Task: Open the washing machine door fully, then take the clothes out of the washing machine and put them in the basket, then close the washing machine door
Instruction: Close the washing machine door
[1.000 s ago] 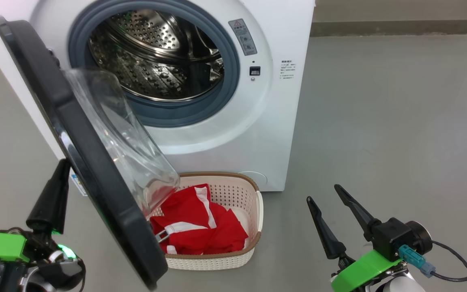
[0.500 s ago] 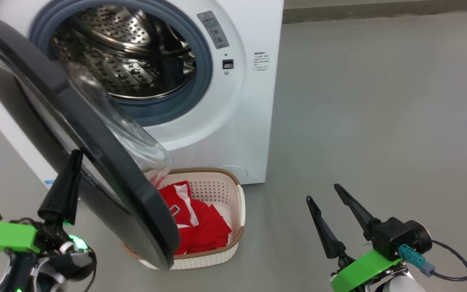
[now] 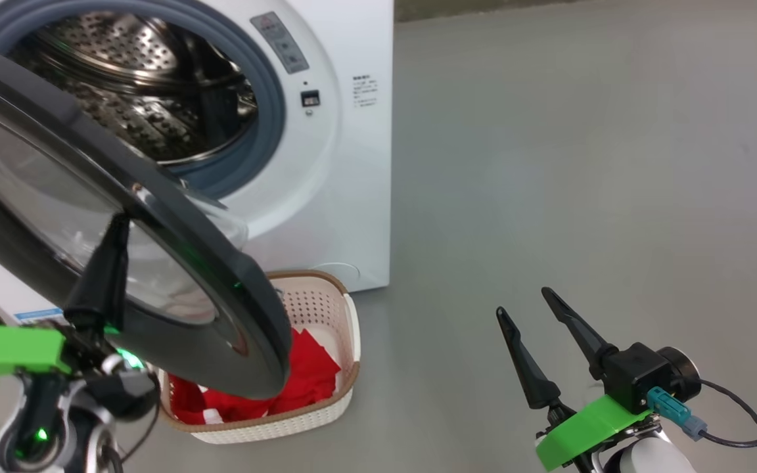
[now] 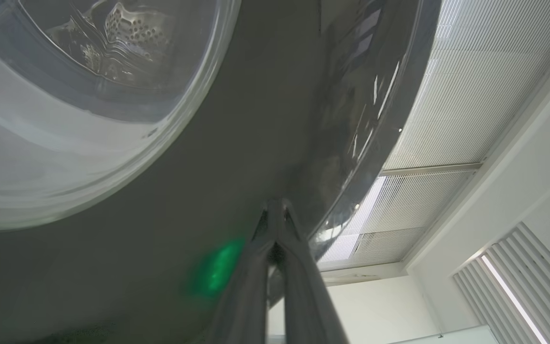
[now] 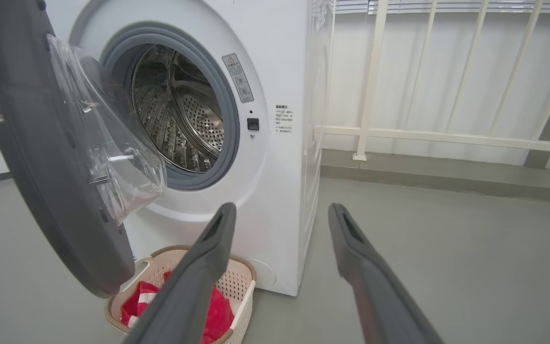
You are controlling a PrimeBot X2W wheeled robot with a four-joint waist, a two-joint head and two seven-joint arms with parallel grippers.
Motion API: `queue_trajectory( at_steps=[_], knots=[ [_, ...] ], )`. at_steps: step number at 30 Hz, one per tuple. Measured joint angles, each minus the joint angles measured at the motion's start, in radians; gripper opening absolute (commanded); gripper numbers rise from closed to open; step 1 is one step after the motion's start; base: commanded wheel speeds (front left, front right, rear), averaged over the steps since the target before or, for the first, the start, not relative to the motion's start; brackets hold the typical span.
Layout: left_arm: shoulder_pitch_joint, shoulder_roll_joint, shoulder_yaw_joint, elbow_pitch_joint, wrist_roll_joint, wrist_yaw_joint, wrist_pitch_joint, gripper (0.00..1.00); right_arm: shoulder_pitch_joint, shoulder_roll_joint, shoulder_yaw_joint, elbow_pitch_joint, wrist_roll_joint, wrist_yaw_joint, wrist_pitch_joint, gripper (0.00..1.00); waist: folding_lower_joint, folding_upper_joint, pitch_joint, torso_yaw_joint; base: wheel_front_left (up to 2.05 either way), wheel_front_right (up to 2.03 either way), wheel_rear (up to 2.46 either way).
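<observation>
A smooth grey floor (image 3: 582, 164) is running to a low kerb (image 5: 447, 174); a cream railing (image 5: 447, 138) is standing before a white wall (image 5: 533, 95), with slatted ceiling panels (image 4: 447, 95) glowing overhead.

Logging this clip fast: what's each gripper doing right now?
Left gripper: closed, holding nothing, tips at the washing machine door's outer face.
Right gripper: open, holding nothing.

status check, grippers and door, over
Left gripper shut, tips against the washing machine door. Right gripper open, empty. Door part open, clothes in the basket below.
</observation>
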Motion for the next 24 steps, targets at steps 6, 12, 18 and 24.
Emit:
queue_trajectory(
  at_steps=[6,12,18,24],
  knots=[
    [-0.082,-0.001,0.02,0.043,-0.003,0.0,-0.043,0.0,-0.008,0.0,-0.002,-0.013,0.0,0.0,0.0,1.0,0.0,0.0,0.034,-0.024,0.0,0.0,0.0],
    [-0.166,0.0,0.043,0.092,-0.003,-0.014,-0.075,0.0,-0.04,0.0,-0.009,-0.022,0.0,0.0,0.0,1.0,0.0001,0.0,0.078,-0.043,0.0,0.0,0.0],
    [-0.252,0.0,0.044,0.127,0.011,-0.026,-0.095,0.0,-0.051,0.0,-0.011,-0.035,0.012,0.0,0.0,1.0,0.0,0.0,0.124,-0.054,0.0,0.0,0.0],
    [-0.345,0.0,0.026,0.173,0.025,-0.039,-0.103,0.0,-0.089,0.0,-0.017,-0.056,0.012,0.0,0.0,1.0,0.0,0.0,0.172,-0.061,0.0,0.0,0.0]
  ],
)
